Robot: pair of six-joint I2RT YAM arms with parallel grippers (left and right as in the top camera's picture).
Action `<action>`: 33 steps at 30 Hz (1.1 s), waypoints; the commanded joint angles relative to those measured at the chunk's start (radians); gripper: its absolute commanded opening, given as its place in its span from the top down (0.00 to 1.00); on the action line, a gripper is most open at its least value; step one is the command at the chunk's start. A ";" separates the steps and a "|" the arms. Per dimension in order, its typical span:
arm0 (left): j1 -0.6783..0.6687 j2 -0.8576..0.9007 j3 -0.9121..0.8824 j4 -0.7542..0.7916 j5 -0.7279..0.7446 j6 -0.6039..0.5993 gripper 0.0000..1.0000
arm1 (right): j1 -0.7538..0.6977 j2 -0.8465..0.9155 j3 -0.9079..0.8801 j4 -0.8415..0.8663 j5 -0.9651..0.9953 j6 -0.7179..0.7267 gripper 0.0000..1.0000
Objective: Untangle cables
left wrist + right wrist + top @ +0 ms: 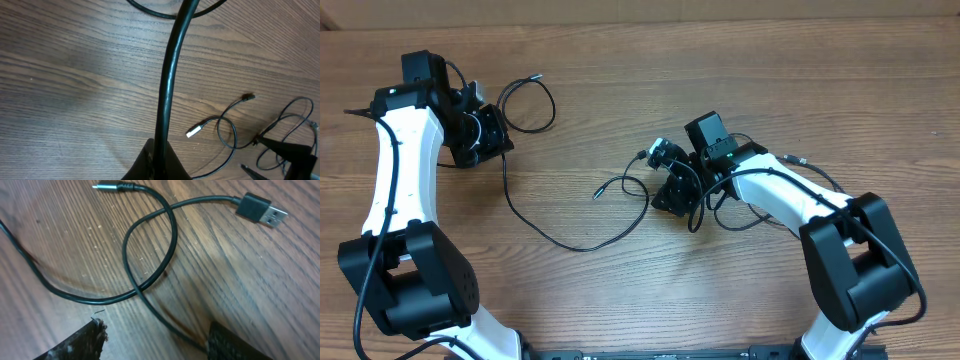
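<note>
A thin black cable runs from my left gripper across the table to a small loop by my right gripper. Another loop with a plug end lies right of the left gripper. In the left wrist view the left gripper is shut on the cable. In the right wrist view the right gripper is open just above the table, and a cable strand passes between its fingers. A USB plug and a small plug lie ahead. A second cable loops under the right arm.
The wooden table is bare at the back. The second cable's plug end lies right of the right arm. The arm bases stand at the front edge. In the left wrist view, loose plug ends lie near the right gripper.
</note>
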State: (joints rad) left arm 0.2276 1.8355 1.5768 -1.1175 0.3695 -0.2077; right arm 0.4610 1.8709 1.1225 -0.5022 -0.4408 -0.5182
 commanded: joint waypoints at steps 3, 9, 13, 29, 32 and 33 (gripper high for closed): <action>-0.006 -0.005 -0.005 -0.002 -0.007 -0.010 0.96 | 0.023 0.051 -0.004 0.049 -0.005 -0.067 0.34; -0.005 -0.005 -0.005 -0.002 -0.007 -0.010 0.96 | 0.024 0.073 -0.004 0.007 -0.004 -0.067 0.66; -0.005 -0.005 -0.005 -0.003 -0.007 -0.010 0.96 | 0.021 0.066 0.003 -0.019 -0.001 -0.047 0.96; -0.005 -0.005 -0.005 0.001 -0.014 -0.010 0.96 | 0.002 -0.258 0.274 -0.433 -0.268 -0.040 0.96; -0.005 -0.005 -0.005 0.000 -0.014 -0.010 0.96 | -0.033 -0.315 0.274 -0.418 -0.306 -0.033 0.96; -0.005 -0.005 -0.005 0.000 -0.015 -0.010 0.96 | -0.047 -0.329 0.274 -0.412 -0.329 -0.032 0.96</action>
State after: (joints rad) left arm 0.2276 1.8355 1.5768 -1.1206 0.3618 -0.2081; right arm 0.4503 1.5753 1.3792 -0.9253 -0.7017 -0.5354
